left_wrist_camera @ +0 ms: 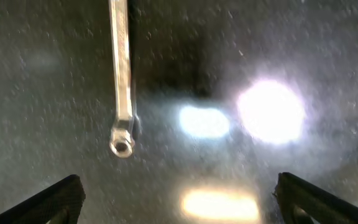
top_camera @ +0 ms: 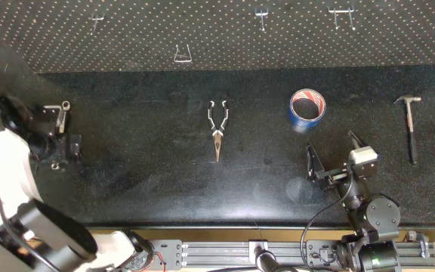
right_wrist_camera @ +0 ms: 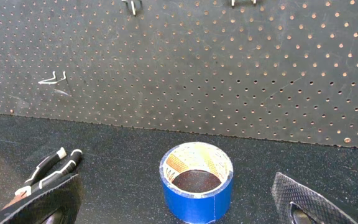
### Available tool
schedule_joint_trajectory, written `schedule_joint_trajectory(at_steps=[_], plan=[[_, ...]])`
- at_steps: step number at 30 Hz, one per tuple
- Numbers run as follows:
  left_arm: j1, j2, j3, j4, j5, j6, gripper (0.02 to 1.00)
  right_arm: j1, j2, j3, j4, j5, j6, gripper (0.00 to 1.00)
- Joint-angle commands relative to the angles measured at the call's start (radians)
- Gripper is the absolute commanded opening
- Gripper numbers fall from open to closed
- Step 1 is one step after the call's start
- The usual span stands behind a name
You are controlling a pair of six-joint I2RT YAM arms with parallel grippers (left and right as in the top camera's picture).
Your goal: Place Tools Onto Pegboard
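One each: wrench, pliers, tape, hammer.

Blurred wrench: far end cut by picture edge, ahead of left pincer; ring end just ahead of one finger. Bright glare ahead of and between fingers washes out table surface there. Near right pincer, pliers half hidden: handles peek past one finger, nose end behind it. Fingers of both pincers cut off at base. Far ahead of right pincer, hooks on pegboard clipped by edge, shape unclear.
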Motion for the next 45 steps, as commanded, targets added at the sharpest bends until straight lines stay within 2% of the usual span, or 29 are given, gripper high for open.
schedule_joint_trajectory(at_steps=[1, 13, 23, 45], plan=[[0.003, 0.131, 0.153, 0.000, 0.023, -0.022, 0.993, 0.005, -0.011, -0.004, -0.004, 0.005, 0.008, 1.000], [0.002, 0.328, 0.288, 0.029, 0.079, -0.023, 0.996, 0.005, -0.011, -0.004, -0.004, 0.005, 0.008, 0.998], [0.003, 0.441, 0.304, 0.046, 0.079, -0.045, 0.993, 0.005, -0.011, -0.004, -0.004, 0.005, 0.008, 0.998], [0.000, 0.517, 0.361, 0.051, 0.016, -0.018, 0.996, 0.005, -0.011, -0.004, -0.004, 0.005, 0.008, 0.998]])
